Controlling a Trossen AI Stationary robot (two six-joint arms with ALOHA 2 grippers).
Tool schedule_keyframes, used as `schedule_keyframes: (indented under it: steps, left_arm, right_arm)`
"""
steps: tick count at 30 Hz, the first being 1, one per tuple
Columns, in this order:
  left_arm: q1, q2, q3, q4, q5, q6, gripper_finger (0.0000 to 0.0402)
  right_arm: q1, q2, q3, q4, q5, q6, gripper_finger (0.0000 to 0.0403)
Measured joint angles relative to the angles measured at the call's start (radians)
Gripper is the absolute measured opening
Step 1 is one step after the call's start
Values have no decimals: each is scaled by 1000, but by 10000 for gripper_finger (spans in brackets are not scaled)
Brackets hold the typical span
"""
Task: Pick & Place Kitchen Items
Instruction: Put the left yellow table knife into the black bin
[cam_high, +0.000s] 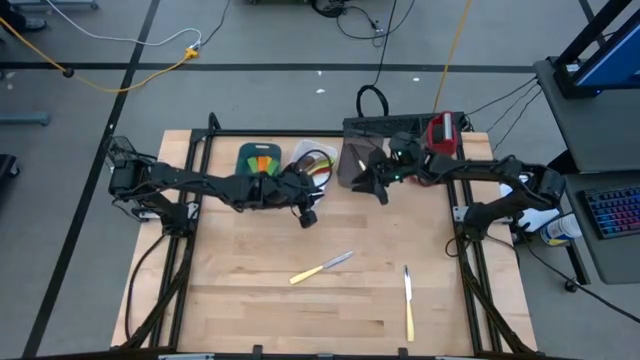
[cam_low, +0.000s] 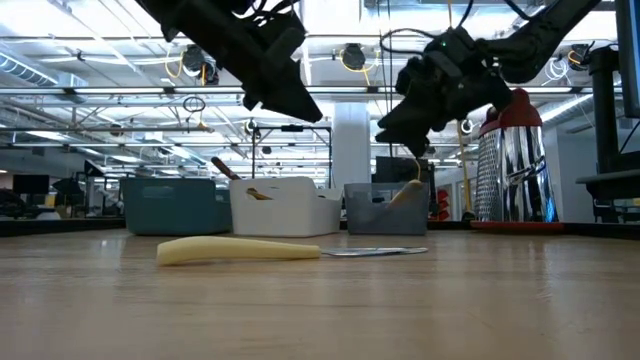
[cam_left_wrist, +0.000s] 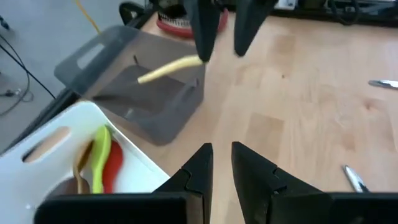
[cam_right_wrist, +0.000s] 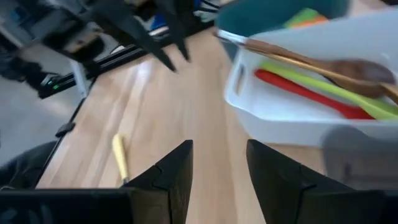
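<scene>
Trays crowd far edge, two knives on open tabletop

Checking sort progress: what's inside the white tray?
In the white tray: a wooden spoon, a green spoon and a red spoon. Its near wall hides the rest.

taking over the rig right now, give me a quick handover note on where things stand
Left gripper: above mid-table, jaws narrowly apart, empty.
Right gripper: over the grey tray, jaws open; a pale-handled knife rests tilted in that tray, let go.
Done: spatulas in the teal tray; red, green and wooden spoons in the white tray.
Left: two knives on the table, one mid-table, one nearer the right arm's side. They probably go in the grey tray too.
</scene>
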Motion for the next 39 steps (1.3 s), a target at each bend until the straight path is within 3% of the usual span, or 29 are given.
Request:
schedule_keyframes:
  steps: [7,13,20,28,33,39]
  left_arm:
    - [-45,0,0,-52,56,-36,74]
    - [-91,0,0,-112,162,-97,139]
    - [-193,78,1,-101,169,-193,194]
    - [-295,182,0,-76,152,-313,198]
    - [-370,229,1,-69,147,-323,198]
    - [-443,311,0,-77,34,-340,198]
  right_arm:
    - [98,0,0,85,2,-82,149]
    - [157,0,0,179,4,-218,167]
    - [196,0,0,270,6,-224,166]
    - [265,0,0,201,10,-251,212]
    - [323,0,-4,186,133,-255,237]
    - [369,0,-21,187,243,-259,236]
